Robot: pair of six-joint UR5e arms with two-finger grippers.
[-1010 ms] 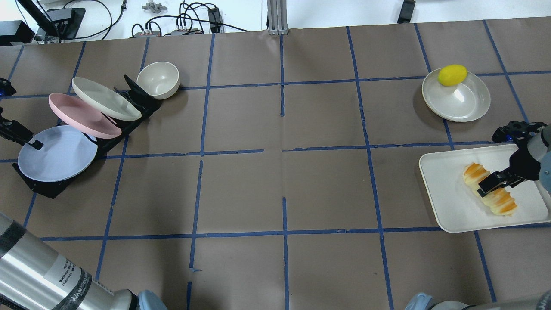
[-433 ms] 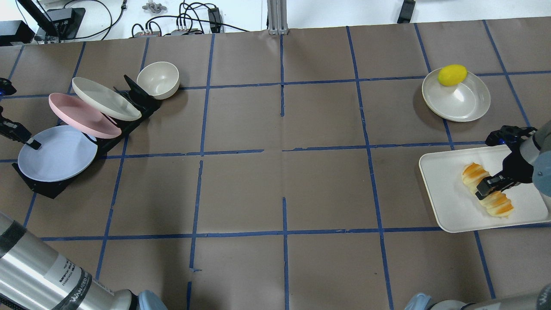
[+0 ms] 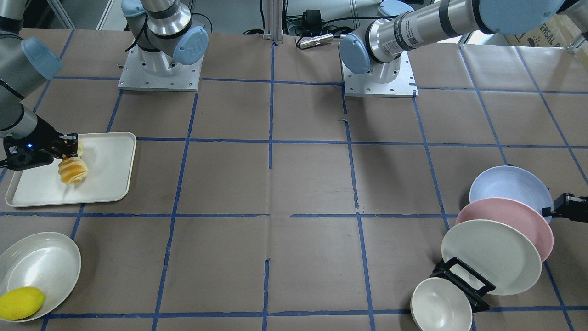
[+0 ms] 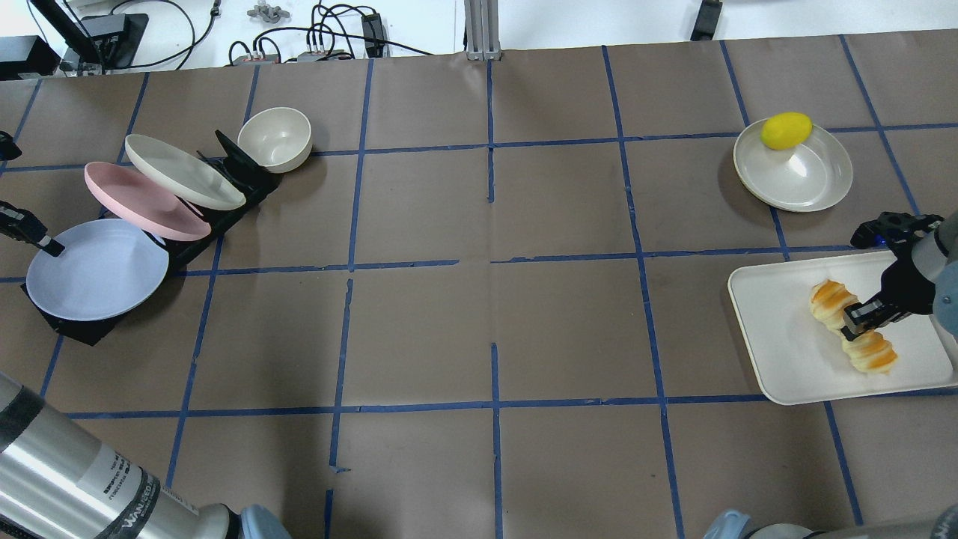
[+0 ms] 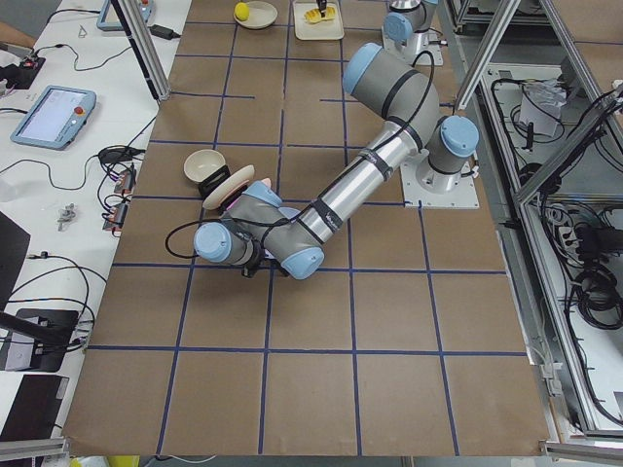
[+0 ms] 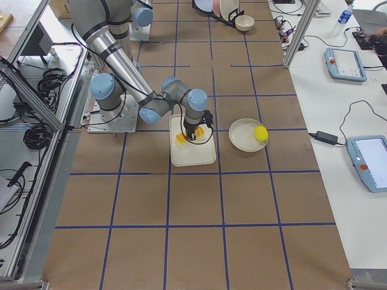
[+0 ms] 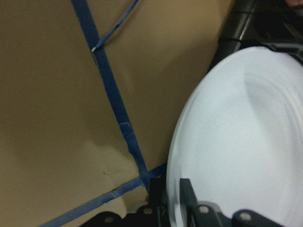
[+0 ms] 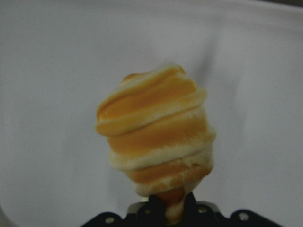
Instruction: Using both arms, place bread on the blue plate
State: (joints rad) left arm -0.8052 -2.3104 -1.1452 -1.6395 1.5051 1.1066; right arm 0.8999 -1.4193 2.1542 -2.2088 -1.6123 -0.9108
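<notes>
1. The twisted bread roll, striped orange and cream, is over the rectangular white tray at the table's right side, lying slantwise across it.
2. The right gripper is clamped across the bread's middle, so both striped ends stick out past its black fingers. The right wrist view shows one end of the roll projecting straight out from the jaws, with the tray blurred behind it.
3. The views do not show whether the bread's underside touches the tray.
4. The round, shallow, pale blue plate is well apart from the bread, at the table's left side. It leans at the near end of a black wire rack.
5. The left gripper is closed on the blue plate's outer rim. In the left wrist view one finger lies on the plate's upper face just inside the edge, and the other finger is hidden.
6. Behind the blue plate in the rack lean a pink plate and then a cream-white plate. A small cream bowl sits at the rack's far end.
7. A yellow lemon rests on the far rim of a shallow cream dish, beyond the tray.
8. Everything sits on a brown paper-covered table gridded with blue tape.
</notes>
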